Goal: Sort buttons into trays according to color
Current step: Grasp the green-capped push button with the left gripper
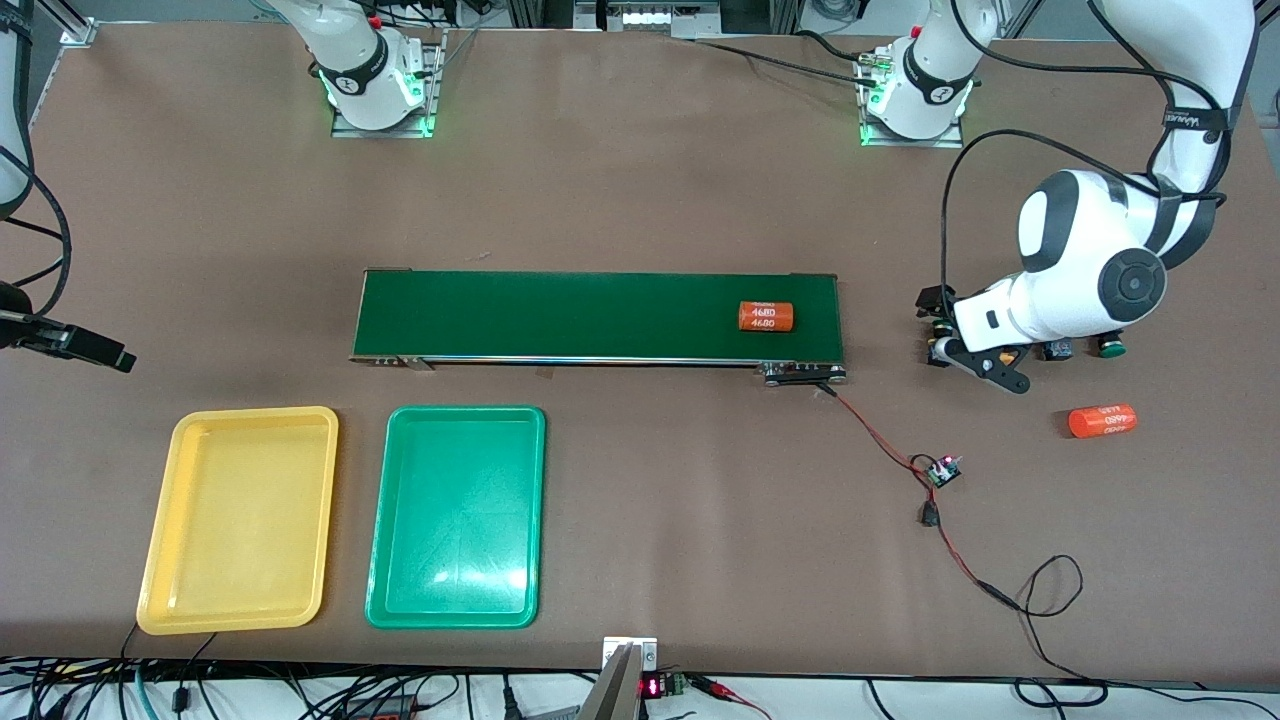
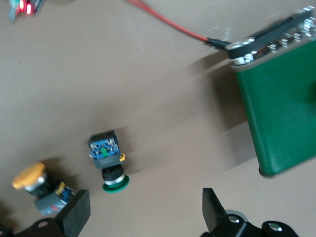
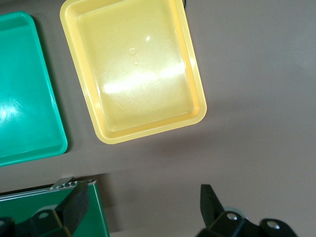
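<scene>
The yellow tray (image 1: 238,520) and green tray (image 1: 457,517) sit empty. The left gripper (image 2: 143,212), wide open and holding nothing, hangs over the buttons (image 2: 107,160) on the worktop (image 1: 640,180) by the belt's (image 1: 600,315) end. Next it should drop and pinch one. The right gripper (image 3: 143,207) waits open.

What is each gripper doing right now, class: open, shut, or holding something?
Left gripper: open, holding nothing, over the table near a green button.
Right gripper: open, holding nothing, near the yellow tray.

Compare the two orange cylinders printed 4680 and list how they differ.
One cylinder lies on the dark-green conveyor belt; the other cylinder lies on the bare table, nearer the front camera and the left arm's end. The first's print reads upright, the second's inverted. Both lie on their sides, same look.
</scene>
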{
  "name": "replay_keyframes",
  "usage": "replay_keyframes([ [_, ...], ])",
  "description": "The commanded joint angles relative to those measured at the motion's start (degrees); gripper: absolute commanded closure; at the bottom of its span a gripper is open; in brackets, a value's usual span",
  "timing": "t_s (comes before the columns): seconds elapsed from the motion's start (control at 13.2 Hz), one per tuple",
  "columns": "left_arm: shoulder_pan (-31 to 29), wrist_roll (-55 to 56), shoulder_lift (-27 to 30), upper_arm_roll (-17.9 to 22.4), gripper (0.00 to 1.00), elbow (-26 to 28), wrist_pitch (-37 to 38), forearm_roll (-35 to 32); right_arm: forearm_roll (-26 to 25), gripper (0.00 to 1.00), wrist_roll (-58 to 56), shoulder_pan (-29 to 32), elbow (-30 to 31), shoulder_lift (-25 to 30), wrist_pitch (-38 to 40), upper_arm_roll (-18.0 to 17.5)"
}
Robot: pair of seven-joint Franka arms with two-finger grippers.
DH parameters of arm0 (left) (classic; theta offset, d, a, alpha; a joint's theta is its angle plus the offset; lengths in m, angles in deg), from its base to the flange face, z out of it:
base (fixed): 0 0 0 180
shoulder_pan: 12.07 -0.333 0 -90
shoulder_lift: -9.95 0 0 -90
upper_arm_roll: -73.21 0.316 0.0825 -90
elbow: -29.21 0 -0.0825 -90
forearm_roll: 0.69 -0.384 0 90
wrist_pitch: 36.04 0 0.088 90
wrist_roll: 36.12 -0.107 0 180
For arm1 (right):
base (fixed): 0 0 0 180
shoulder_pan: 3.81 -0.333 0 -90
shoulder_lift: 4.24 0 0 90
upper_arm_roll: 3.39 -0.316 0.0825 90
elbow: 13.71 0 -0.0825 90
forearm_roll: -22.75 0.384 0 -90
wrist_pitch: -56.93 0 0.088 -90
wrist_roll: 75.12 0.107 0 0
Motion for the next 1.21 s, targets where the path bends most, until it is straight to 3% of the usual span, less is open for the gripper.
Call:
replay_keyframes([
  [0.0, 0.29, 3.61, -1.57, 0.62, 0.00, -0.25, -0.82, 0.91, -0.10, 0.00, -0.91, 0.41, -0.92, -0.02, 1.08, -0.29],
  [0.38, 0.29, 4.22, -6.15, 3.34, 0.00, 0.01, -6.18, 0.55, -0.19, 0.00, -0.91, -0.03, -0.92, 0.07, 1.08, -0.38],
  [1.14, 0.29, 3.43, -12.21, 4.93, 0.00, 0.10, -10.93, 0.55, -0.28, 0.00, -0.91, 0.14, -0.92, 0.07, 1.61, -0.38],
])
